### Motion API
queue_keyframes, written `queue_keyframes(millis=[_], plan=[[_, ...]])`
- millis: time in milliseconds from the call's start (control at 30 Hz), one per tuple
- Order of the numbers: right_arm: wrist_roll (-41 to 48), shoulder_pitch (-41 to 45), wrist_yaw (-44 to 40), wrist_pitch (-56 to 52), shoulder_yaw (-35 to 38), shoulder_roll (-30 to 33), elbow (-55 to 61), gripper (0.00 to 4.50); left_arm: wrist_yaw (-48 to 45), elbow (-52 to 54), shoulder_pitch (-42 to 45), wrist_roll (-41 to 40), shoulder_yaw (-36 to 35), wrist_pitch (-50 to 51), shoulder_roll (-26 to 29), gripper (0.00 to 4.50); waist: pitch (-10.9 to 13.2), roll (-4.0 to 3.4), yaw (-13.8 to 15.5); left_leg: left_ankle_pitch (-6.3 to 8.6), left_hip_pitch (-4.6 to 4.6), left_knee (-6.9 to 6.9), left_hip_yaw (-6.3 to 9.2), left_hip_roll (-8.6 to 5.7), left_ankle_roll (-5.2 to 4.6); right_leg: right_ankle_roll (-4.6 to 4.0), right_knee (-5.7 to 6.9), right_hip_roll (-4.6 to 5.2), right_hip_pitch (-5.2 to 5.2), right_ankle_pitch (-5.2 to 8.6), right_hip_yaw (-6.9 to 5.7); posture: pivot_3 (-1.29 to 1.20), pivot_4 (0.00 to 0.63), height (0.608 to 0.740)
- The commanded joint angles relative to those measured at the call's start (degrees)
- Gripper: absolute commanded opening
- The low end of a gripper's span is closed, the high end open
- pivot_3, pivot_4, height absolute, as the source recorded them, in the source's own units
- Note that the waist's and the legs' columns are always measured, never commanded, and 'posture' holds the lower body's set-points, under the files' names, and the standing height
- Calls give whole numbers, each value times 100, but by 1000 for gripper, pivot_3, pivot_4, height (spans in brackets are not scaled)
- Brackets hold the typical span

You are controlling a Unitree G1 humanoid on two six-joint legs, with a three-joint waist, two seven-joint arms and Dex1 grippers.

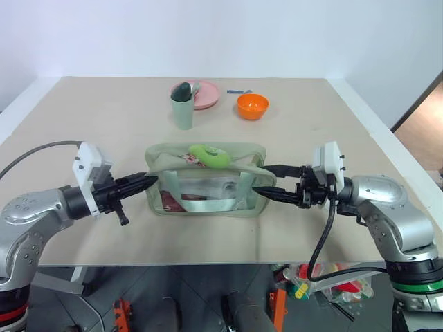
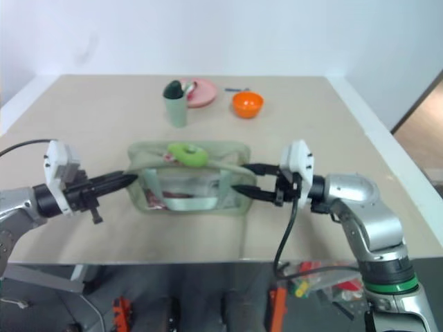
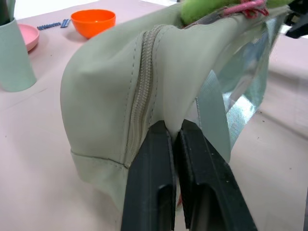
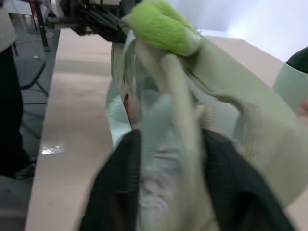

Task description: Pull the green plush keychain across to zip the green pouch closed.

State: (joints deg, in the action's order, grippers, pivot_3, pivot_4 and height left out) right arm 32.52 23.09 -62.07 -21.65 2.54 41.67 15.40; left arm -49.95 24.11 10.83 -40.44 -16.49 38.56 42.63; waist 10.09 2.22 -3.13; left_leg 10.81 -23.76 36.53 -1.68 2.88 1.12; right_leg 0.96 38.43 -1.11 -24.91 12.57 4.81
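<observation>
Pale sage-green boxy fabric pouch [image 1: 208, 181] at table [image 1: 332, 124] centre, red item visible inside; lime-green fuzzy plush keychain [image 1: 210, 155] on top. Left gripper [image 1: 154, 182] level, clenched on pouch's end fabric. Right gripper [image 1: 259, 181] level, fingers parted astride opposite end.

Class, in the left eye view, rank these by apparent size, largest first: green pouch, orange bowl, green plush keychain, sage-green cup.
1. green pouch
2. green plush keychain and sage-green cup: look alike; the cup sits farther away, so unranked
3. orange bowl: farther away too
</observation>
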Motion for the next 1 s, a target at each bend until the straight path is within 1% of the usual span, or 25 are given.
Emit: queue_keyframes(millis=[33, 100, 133, 233, 333, 433, 567, 767, 1000], plan=[[228, 202, 48, -178, 262, 141, 263, 3482, 39, 35, 175, -20, 138, -140, -66, 0, 0, 0, 5, 0, -1, 0, -1, 0, 0, 1, -4, 1, 1, 0, 0, 0, 150, 740], [323, 268, 54, -348, 339, 247, 284, 4285, 60, -9, 244, 17, 210, -172, -121, 0, 0, -1, 19, 0, -2, 0, 0, 0, 0, 2, -5, 1, 1, 0, 0, 0, 150, 740], [380, 321, 87, -424, 389, 280, 294, 4493, 74, -25, 276, 27, 244, -181, -145, 0, 0, -1, 27, 0, -3, 0, -1, 0, 0, 2, -5, 1, 0, 0, 0, 0, 150, 740], [805, 784, 331, -911, 640, 367, 336, 4493, 145, -57, 375, 69, 404, -223, -225, 0, 2, -2, 34, 0, -8, 0, 0, -2, 0, 4, -6, 2, -4, 0, 0, 0, 150, 740], [847, 1157, 480, -993, 625, 321, 407, 4493, 201, -48, 393, 99, 485, -254, -280, 0, 1, -1, 36, 0, -9, 0, 0, -2, 0, 7, -6, 2, -5, -2, 1, 0, 150, 740], [713, 1463, 605, -851, 394, 84, 503, 4493, 265, -24, 395, 112, 545, -287, -339, 0, 1, -1, 37, 0, -11, -4, 4, -1, 0, 7, -9, 1, -4, -1, -4, 0, 150, 740], [535, 1787, 850, -758, -3, -441, 485, 4493, 363, -26, 418, 165, 596, -358, -437, 0, 1, -1, 36, 0, -13, -4, 3, -1, 0, 9, -9, 2, -6, -1, -2, 0, 150, 740], [155, 1861, 855, -559, -550, -928, 276, 4493, 554, 34, 448, 265, 696, -420, -583, 0, 1, -1, 54, 0, -26, 1, 4, -2, 0, 13, -17, 8, -7, -3, -8, 0, 150, 740], [-374, 1578, 726, -203, -889, -1031, -32, 4493, 682, 90, 389, 314, 737, -487, -645, 0, 0, 0, 54, 0, -37, 1, 2, -12, 0, 24, -26, 20, -9, -3, -9, 0, 150, 740]])
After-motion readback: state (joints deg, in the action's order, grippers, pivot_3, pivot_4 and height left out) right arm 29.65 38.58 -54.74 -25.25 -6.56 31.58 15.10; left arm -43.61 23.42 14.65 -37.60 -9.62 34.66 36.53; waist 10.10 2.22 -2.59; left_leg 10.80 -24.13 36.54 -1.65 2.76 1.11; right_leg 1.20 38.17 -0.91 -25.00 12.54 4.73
